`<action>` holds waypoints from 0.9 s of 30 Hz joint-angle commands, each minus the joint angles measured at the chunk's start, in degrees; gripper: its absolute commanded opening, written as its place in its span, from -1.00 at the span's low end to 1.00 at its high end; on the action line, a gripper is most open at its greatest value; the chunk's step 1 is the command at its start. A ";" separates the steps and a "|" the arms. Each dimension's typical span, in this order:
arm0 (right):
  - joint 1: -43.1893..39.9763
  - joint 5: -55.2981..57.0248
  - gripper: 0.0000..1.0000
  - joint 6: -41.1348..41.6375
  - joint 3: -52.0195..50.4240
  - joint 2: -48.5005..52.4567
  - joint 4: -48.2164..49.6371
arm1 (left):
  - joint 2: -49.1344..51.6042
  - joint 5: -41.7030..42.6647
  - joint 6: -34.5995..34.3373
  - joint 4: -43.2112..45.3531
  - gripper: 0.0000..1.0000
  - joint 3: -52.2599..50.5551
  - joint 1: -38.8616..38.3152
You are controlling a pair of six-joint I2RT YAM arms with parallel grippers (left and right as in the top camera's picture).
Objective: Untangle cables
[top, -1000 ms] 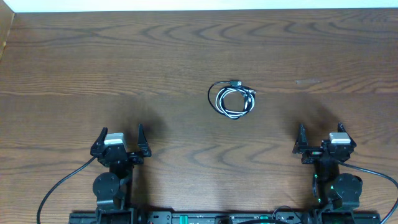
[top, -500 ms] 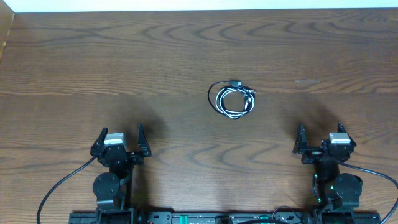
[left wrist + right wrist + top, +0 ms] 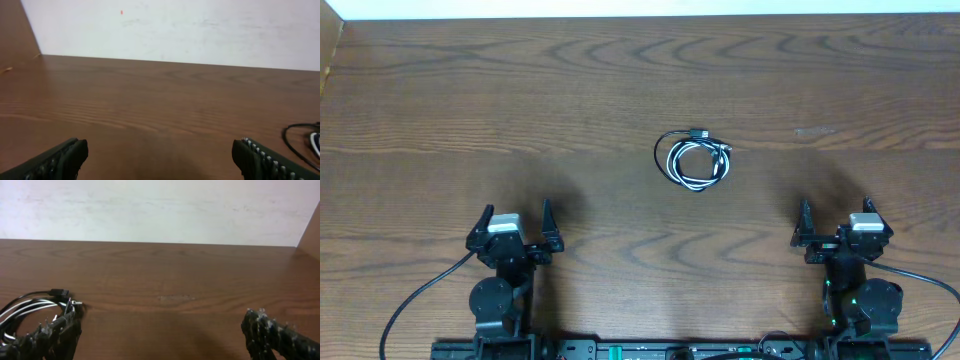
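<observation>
- Nothing has moved since the earlier overhead views; both arms and the cables (image 3: 693, 161) sit just where they were
- cables: one small tangled coil, black cords with a whitish one looped through, a plug end poking out at the far side; lying flat on the table (image 3: 620, 80), a bit right of centre, touching neither arm
- why there: coil looks set between the two arms so either can get to it; nearer the right one by my read; task looks not yet begun
- left gripper (image 3: 515, 212): jaws spread wide, nothing between them; parked at the near edge, well apart from the coil
- right gripper (image 3: 836, 208): jaws spread wide too, nothing held; parked at the near edge on the other side, also apart from the coil
- pose: both arms folded back over their bases, wrists low, fingers pointing away across the table toward the wall (image 3: 200, 30); looks like a rest pose
- left wrist view: only bare wood ahead; a bit of cord at the right edge of the view
- right wrist view: coil shows at far left, beyond the left finger, off its line
- wide jaws suit a first pinch on thin cord; judgement only
- arm leads (image 3: 415, 300): thicker black, trailing off the grippers; not part of the tangle
</observation>
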 commanded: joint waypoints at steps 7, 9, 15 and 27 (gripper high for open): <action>-0.39 -1.40 0.99 6.43 5.14 -0.24 -8.66 | 0.24 6.51 -1.51 -9.97 0.95 4.46 0.24; -0.39 -0.79 0.99 6.40 9.27 -0.24 -13.81 | 1.01 6.49 -1.40 -13.40 0.95 8.68 0.24; -0.39 -0.76 0.99 6.43 19.58 -0.24 -23.76 | 8.37 6.51 0.83 -18.86 0.95 18.58 0.24; -0.39 -0.76 0.99 5.31 36.02 4.94 -31.32 | 37.16 12.04 0.26 -29.81 0.95 46.05 0.24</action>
